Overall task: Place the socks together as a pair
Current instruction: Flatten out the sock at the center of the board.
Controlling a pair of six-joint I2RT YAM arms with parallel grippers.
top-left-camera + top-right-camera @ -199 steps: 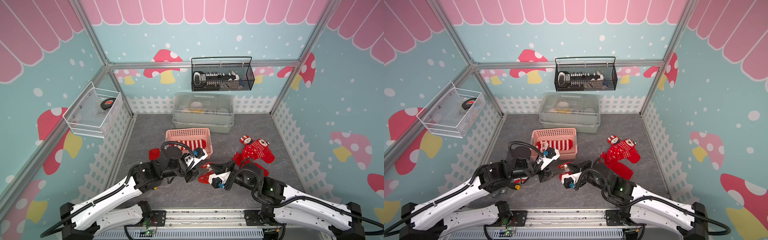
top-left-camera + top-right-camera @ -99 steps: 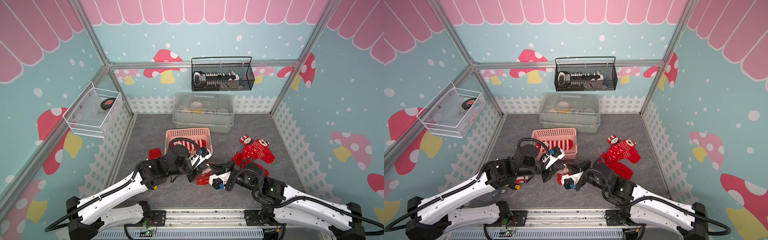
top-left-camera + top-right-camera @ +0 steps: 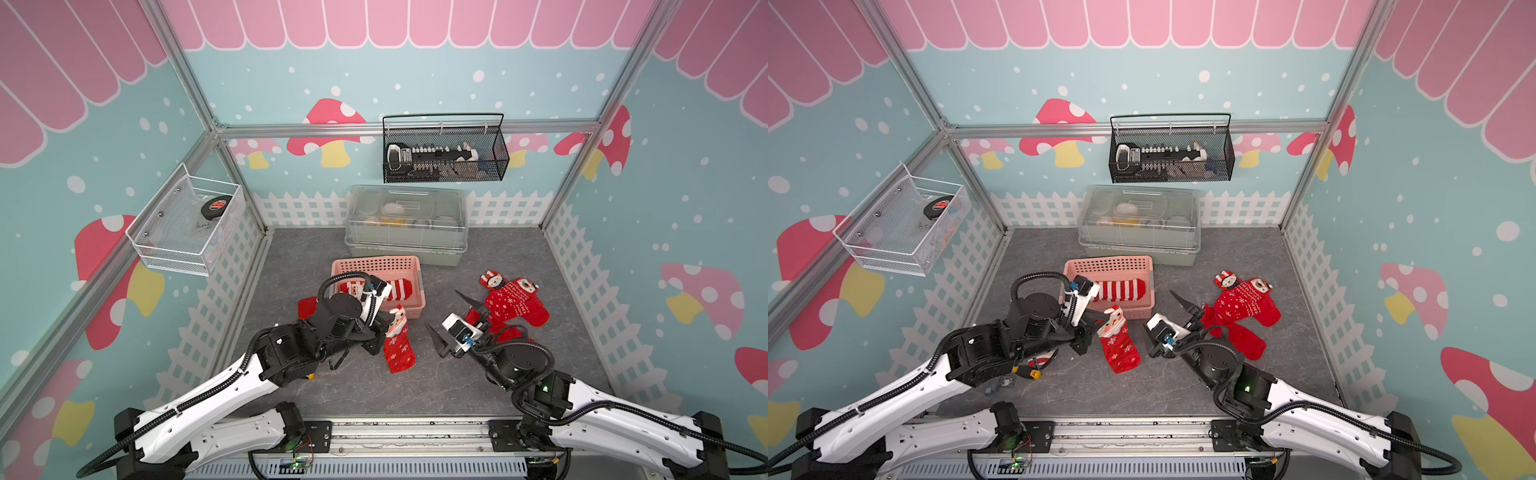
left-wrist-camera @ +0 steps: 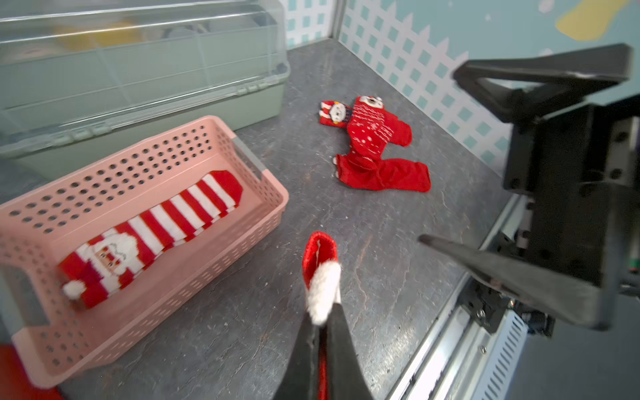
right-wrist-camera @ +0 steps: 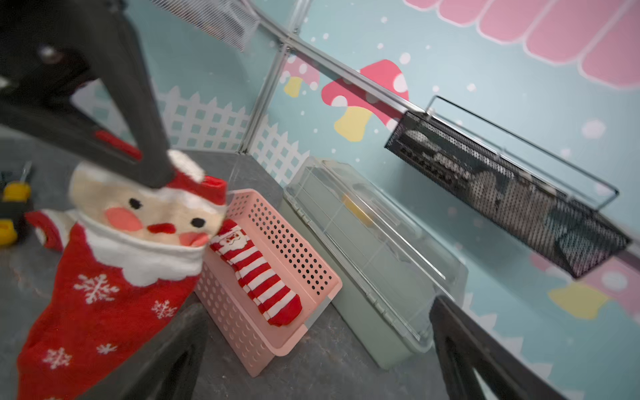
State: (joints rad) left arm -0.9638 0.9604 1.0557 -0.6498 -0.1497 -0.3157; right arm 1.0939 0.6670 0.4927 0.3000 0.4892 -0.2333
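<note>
Taking over the snowflake Santa sock (image 3: 399, 349), the left gripper (image 4: 320, 325) now has its fingers pressed together on the white-trimmed cuff, where 1 second ago they stood apart and short of it. The right gripper (image 3: 442, 309), clamped on this sock back then, has let go: its jaws are spread wide and stand clear, just to the sock's right. So the sock has changed hands. It hangs by the cuff near the middle of the table (image 3: 415, 386), just in front of the front right corner of the pink basket (image 3: 374, 262), with its toe end on or close to the grey surface. A striped Santa sock (image 3: 397, 289) lies inside the basket, and a heap of red snowflake socks (image 3: 513, 301) sits toward the table's right edge, well apart. The handover probably frees the right arm to fetch a mate from that heap, though I cannot tell which sock there matches
</note>
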